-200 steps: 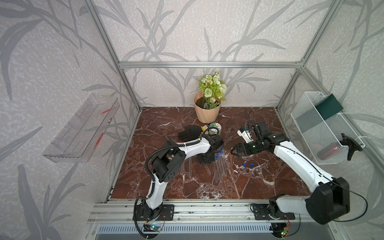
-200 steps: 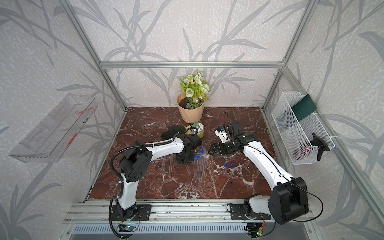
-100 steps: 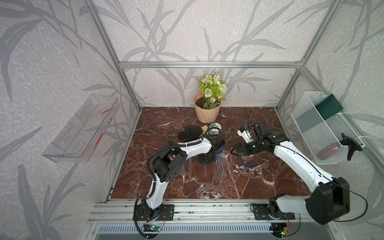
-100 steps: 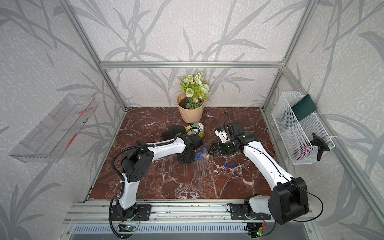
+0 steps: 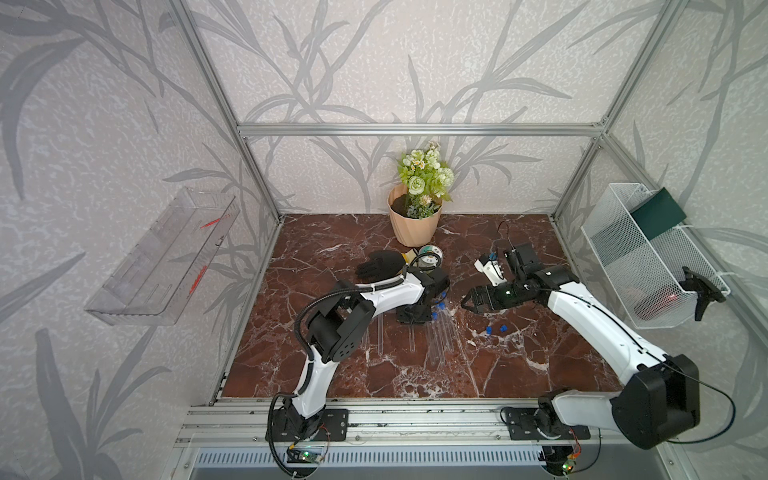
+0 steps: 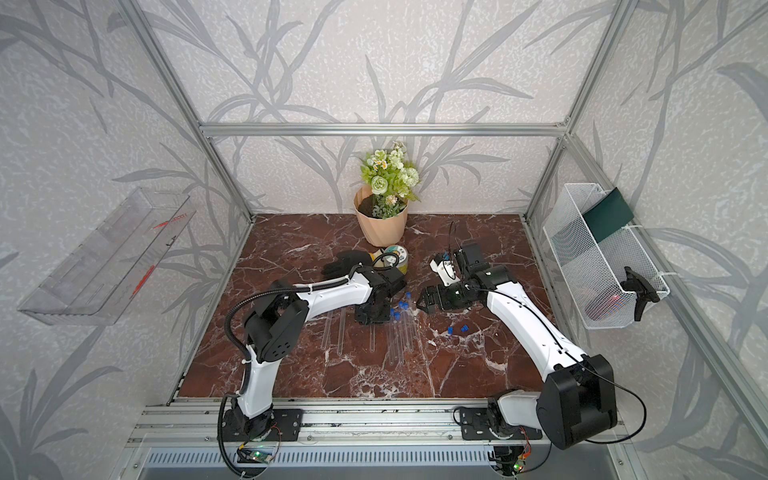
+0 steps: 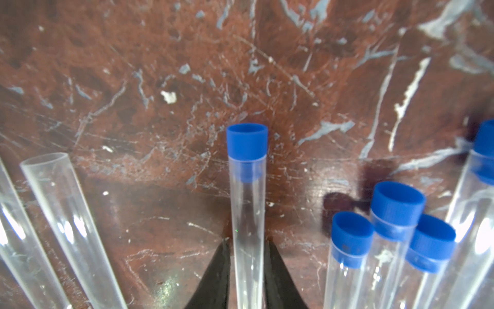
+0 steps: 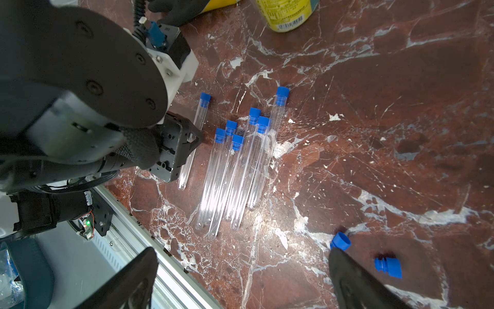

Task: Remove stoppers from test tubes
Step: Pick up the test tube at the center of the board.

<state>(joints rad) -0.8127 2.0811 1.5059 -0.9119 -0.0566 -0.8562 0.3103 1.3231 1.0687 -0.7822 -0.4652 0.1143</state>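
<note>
In the left wrist view my left gripper (image 7: 247, 243) is still part open around a clear test tube (image 7: 248, 214), one black finger on each side. A blue stopper (image 7: 247, 140) plugs that tube's end. The tube lies low over the marble table (image 8: 374, 107) beside the left gripper (image 5: 415, 318). Several more stoppered test tubes (image 8: 235, 166) lie in a bundle to its right. Open test tubes (image 7: 69, 219) lie on its other side. My right gripper (image 8: 240, 252) hovers open and empty, right of the bundle in a top view (image 5: 467, 303). Two loose stoppers (image 8: 340, 240) (image 8: 388, 267) lie near it.
A flower pot (image 5: 415, 220) stands at the back, with a black glove (image 5: 380, 266) and a yellow can (image 5: 430, 259) just in front of it. A wire basket (image 5: 648, 257) hangs on the right wall and a clear shelf (image 5: 166, 257) on the left.
</note>
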